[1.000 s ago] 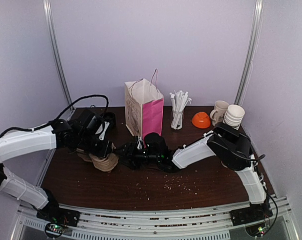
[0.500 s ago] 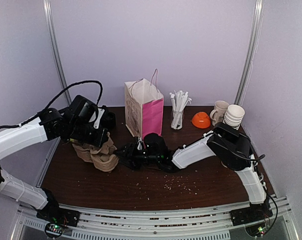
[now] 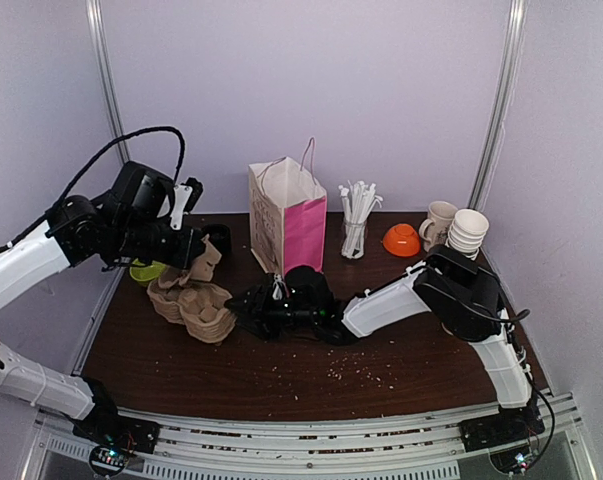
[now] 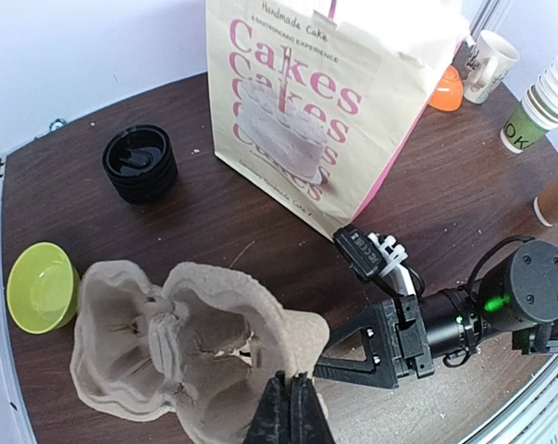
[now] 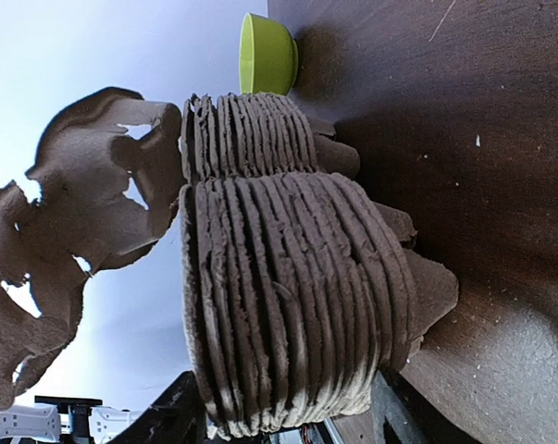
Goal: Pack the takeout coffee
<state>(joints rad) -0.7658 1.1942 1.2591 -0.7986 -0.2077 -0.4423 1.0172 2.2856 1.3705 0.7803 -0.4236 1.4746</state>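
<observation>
The takeout coffee (image 4: 556, 203), a brown cup with a black lid, shows only at the right edge of the left wrist view; the right arm hides it in the top view. My left gripper (image 3: 193, 250) (image 4: 292, 396) is shut on the rim of one pulp cup carrier (image 3: 205, 262) (image 4: 195, 338) (image 5: 75, 203), held tilted above the stack of carriers (image 3: 199, 312) (image 5: 288, 296). My right gripper (image 3: 243, 305) (image 5: 283, 412) lies low on the table, its jaws on both sides of that stack. The pink-sided paper bag (image 3: 289, 215) (image 4: 325, 102) stands open behind.
A green bowl (image 3: 146, 270) (image 4: 40, 287) (image 5: 267, 53) sits left of the stack, and black lids (image 3: 219, 238) (image 4: 140, 165) are piled by the bag. At the back right are a cup of straws (image 3: 355, 222), an orange bowl (image 3: 402, 240), a beige mug (image 3: 439, 222) and stacked white cups (image 3: 469, 232).
My left arm has risen and drawn back to the left, peeling the top carrier up off the stack and uncovering the green bowl. The right arm has stayed put on the stack.
</observation>
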